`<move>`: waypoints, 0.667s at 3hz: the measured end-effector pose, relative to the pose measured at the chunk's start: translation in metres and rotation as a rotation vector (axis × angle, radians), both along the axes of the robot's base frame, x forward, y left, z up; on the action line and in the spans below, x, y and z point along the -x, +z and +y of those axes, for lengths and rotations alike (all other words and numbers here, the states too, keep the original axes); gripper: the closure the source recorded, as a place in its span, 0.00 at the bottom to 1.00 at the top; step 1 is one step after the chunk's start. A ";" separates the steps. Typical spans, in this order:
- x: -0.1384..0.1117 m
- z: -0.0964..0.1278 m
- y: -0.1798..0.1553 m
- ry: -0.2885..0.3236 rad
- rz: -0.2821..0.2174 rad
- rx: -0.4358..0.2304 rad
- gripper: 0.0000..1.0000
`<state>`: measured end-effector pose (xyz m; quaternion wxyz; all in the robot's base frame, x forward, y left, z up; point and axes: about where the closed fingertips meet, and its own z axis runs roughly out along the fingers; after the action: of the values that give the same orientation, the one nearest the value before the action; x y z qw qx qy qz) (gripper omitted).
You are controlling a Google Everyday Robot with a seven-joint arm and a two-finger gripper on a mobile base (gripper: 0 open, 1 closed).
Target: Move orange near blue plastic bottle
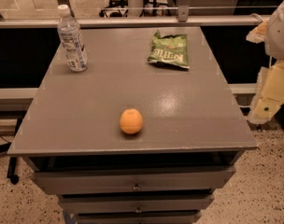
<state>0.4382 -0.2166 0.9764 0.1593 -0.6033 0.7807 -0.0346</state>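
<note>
The orange (131,121) sits on the grey table top (86,106), near the front edge and slightly left of centre. The blue plastic bottle (72,39), clear with a white cap and a pale label, stands upright at the table's back left corner. My gripper (272,94) hangs off the right side of the table, beyond its edge, below the white arm (281,27). It is far from both the orange and the bottle and touches neither.
A green crinkled chip bag (169,50) lies flat at the back right of the table. Drawers (135,181) run below the front edge. A rail and glass partition (132,20) stand behind the table. Speckled floor lies around it.
</note>
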 end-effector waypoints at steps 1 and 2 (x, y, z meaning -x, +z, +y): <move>0.000 0.000 0.000 0.000 0.000 -0.001 0.00; 0.001 0.004 -0.006 0.006 0.005 -0.048 0.00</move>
<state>0.4376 -0.2125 0.9703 0.1717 -0.6018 0.7799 -0.0136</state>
